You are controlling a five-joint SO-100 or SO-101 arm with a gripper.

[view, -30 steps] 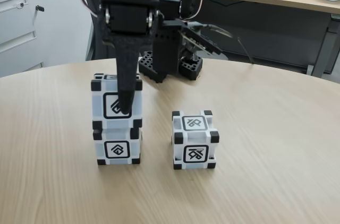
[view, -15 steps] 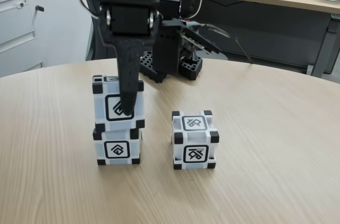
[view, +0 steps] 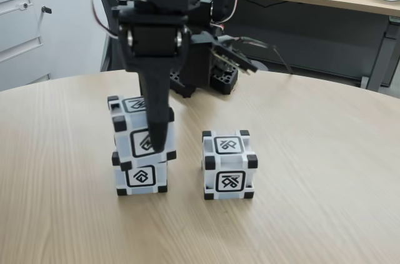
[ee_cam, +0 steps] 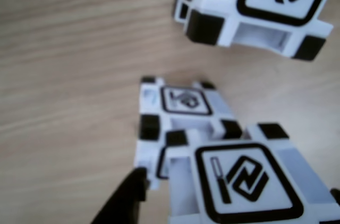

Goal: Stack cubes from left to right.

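You're releasing the top cube (view: 142, 131) from the hand (view: 157, 145), fingers opening front and back, over the bottom cube (view: 141, 175) on the left of the fixed view. It's sitting twisted and tilted, its lower right corner hanging past the bottom cube's edge. In the wrist view the top cube (ee_cam: 241, 181) is also looking offset from the one under it (ee_cam: 178, 108).

Risk: as you're opening now, the cube is likely sliding or tipping off toward the right, maybe into the third cube (view: 229, 164) standing nearby on the table (view: 325, 170). The twist looks to be the cause, so you're probably needing to square it up.

Second risk: the front finger (view: 156, 120) is lying across the cube's face, so it's liable to be dragging the cube as you're pulling away.
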